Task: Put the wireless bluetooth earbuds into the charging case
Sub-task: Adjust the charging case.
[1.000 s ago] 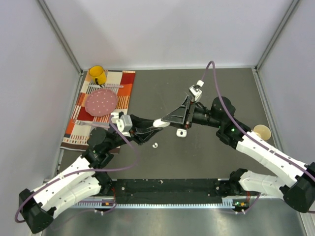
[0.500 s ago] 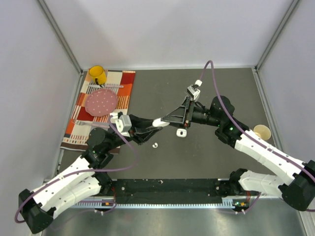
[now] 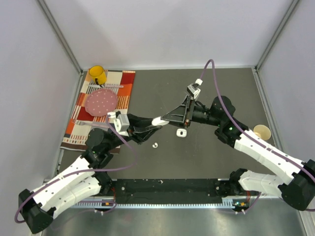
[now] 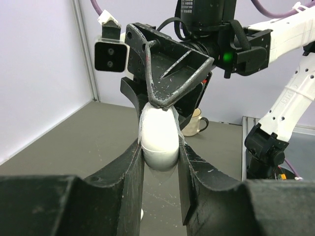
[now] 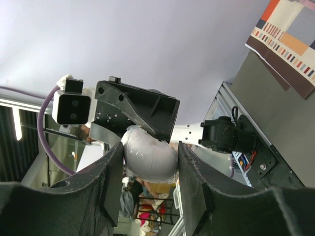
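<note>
The left gripper (image 4: 159,146) is clamped on the near end of the white oval charging case (image 4: 158,133), one finger pressed to each side. The right gripper (image 5: 148,147) comes from the opposite side and pinches the far end of the same case, its fingers flanking the rounded shell. The case hangs in the air between the two arms, above the middle of the dark desk (image 3: 221,88). From above, its long axis runs roughly left to right, rising slightly towards the right arm.

One tiny white earbud (image 3: 155,145) lies on the desk just nearer than the case; it is too small to tell which way it points. Another small white piece (image 3: 181,133) lies to its right.
</note>
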You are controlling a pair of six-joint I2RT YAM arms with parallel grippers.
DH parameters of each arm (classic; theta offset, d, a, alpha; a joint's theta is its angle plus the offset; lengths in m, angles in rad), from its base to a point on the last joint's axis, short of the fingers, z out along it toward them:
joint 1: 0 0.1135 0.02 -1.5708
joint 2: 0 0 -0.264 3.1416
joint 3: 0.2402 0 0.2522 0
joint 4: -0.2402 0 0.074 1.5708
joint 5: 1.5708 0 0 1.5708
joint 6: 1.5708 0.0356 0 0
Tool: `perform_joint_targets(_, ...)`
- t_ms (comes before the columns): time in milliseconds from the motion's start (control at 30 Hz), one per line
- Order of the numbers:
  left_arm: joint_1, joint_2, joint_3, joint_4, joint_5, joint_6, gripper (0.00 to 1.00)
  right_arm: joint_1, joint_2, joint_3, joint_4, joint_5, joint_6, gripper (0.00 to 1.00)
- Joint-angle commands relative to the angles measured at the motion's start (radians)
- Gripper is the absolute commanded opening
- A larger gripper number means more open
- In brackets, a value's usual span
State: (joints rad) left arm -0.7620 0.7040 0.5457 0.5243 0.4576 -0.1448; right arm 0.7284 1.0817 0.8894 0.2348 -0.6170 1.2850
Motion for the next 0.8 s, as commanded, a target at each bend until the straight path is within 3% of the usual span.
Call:
perform_joint_targets(0,-0.005,0.028,-0.004,0.072,-0.013,-0.041,0.13,0.006,0.004,-0.012,0.115,-0.049,0.037,0.03)
perform_joint_targets(200,-0.008,0.038,-0.007,0.098,-0.022,-0.041,0.13,0.006,0.004,-0.018,0.123,-0.049,0.045,0.01)
perform_joint_targets(433,-0.010,0.045,-0.003,0.095,-0.033,-0.059,0.27,0.006,0.007,-0.024,0.139,-0.044,0.053,0.00)
perform_joint_targets(767,-0.026,0.071,-0.029,0.198,-0.062,-0.088,0.31,0.006,0.007,-0.049,0.202,-0.035,0.080,0.00)
